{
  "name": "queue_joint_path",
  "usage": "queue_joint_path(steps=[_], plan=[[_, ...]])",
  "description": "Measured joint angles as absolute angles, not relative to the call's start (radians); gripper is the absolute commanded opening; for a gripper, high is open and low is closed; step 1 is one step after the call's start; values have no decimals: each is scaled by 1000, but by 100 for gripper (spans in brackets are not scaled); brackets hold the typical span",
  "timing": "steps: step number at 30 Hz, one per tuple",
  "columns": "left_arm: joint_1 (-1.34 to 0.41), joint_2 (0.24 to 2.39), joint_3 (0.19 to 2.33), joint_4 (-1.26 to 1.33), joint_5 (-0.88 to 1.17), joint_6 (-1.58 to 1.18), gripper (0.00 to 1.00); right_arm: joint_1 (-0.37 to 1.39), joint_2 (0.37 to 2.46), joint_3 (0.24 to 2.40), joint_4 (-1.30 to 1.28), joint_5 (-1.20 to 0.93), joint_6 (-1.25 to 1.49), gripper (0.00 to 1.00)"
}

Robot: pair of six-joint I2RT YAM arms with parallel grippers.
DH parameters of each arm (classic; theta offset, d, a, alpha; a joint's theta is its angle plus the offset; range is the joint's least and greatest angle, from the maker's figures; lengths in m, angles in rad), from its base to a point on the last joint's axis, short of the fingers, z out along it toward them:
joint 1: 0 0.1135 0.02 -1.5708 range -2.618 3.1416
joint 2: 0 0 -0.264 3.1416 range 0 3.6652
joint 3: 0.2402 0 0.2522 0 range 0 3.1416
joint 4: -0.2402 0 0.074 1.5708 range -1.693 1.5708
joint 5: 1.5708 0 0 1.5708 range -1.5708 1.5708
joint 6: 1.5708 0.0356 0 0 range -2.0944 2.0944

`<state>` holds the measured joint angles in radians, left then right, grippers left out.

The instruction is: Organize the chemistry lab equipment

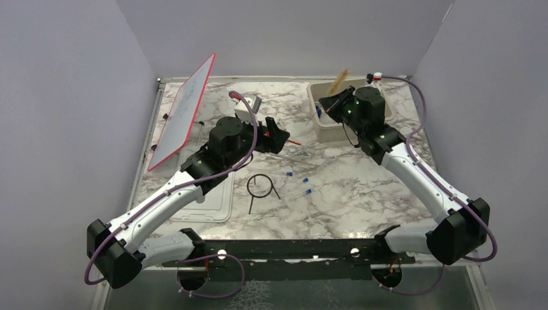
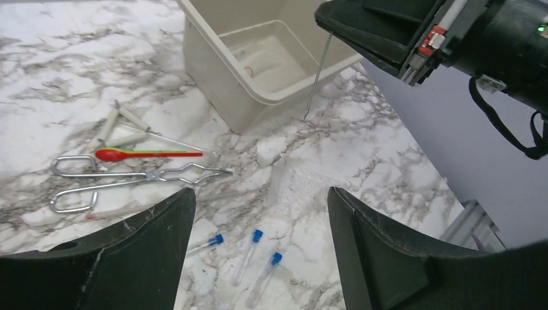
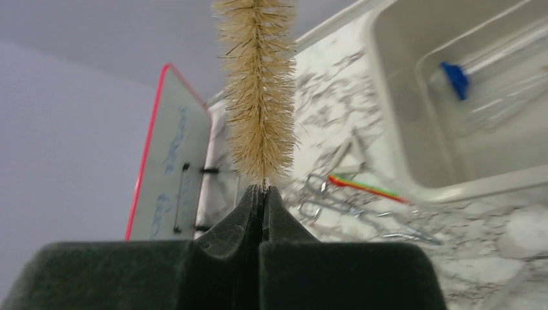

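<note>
My left gripper (image 2: 262, 191) (image 1: 276, 135) is open and holds nothing, hovering above three clear blue-capped tubes (image 2: 249, 255) (image 1: 304, 183) lying on the marble. The silvery wire tongs (image 2: 129, 181) and the orange-red stick (image 2: 148, 154) lie to its left. A black wire ring with legs (image 1: 260, 186) sits near mid-table. My right gripper (image 3: 262, 191) (image 1: 337, 103) is shut on the wire stem of a tan bristle brush (image 3: 258, 90) (image 1: 339, 82), held over the beige tub's (image 1: 326, 129) near edge. The stem (image 2: 315, 81) hangs down beside the tub wall (image 2: 220, 84). A clear cylinder with a wide blue foot (image 3: 455, 74) lies inside the tub.
A red-framed white board (image 1: 184, 110) leans at the left. The tub's flat lid (image 1: 216, 203) lies under my left forearm. A small white box (image 1: 249, 108) is mounted on my left wrist. A wire piece with white sleeves (image 2: 123, 126) lies near the stick.
</note>
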<state>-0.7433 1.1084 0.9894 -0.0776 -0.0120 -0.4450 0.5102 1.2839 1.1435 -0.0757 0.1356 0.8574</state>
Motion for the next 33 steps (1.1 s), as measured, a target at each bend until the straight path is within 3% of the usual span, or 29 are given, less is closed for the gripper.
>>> queue_joint_path(steps=[7, 22, 30, 33], plan=[[-741, 1089, 1005, -110, -104, -364, 78, 309, 1427, 1181, -176, 280, 1015, 1], [-733, 1090, 958, -123, -176, -247, 78, 247, 1969, 1567, -327, 408, 1280, 2], [-721, 1108, 954, -122, -188, -221, 78, 245, 2098, 1672, -390, 429, 1386, 8], [-719, 1116, 950, -123, -189, -219, 78, 239, 2125, 1699, -394, 430, 1411, 25]])
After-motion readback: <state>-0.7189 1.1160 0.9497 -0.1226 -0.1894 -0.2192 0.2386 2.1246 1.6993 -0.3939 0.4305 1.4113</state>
